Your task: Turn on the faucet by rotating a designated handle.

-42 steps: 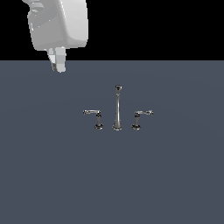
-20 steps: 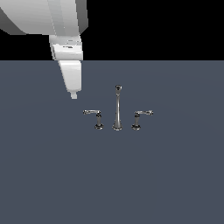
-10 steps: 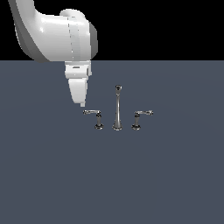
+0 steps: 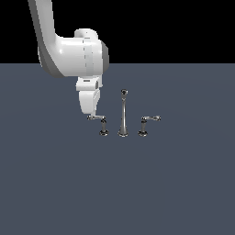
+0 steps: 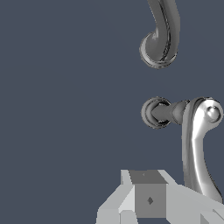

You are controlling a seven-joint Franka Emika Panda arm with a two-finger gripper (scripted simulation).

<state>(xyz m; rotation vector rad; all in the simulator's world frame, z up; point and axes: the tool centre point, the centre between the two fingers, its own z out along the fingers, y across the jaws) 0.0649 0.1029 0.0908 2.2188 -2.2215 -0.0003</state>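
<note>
The chrome faucet stands mid-floor in the exterior view, with its tall slender spout (image 4: pixel 123 115) in the middle. The handle (image 4: pixel 97 119) is the lever at the exterior view's left, on a short post with a dark round base, its flat arm reaching left. Its mirror twin (image 4: pixel 149 120) stands at the right. My gripper (image 4: pixel 93 113) points down with its fingers together, the tip right at the outer end of the handle's arm. I cannot tell whether they touch. In the wrist view the handle (image 5: pixel 196 140) runs beside my fingers (image 5: pixel 148 199), with the spout (image 5: pixel 162 39) beyond.
The faucet stands on a flat dark grey floor (image 4: pixel 55 183). My white arm (image 4: pixel 69 55) comes down from the upper left of the exterior view. Nothing else shows.
My gripper has come down and moved to the exterior view's right, from above and left of the faucet to the tip of the left handle's arm. The faucet parts have not moved.
</note>
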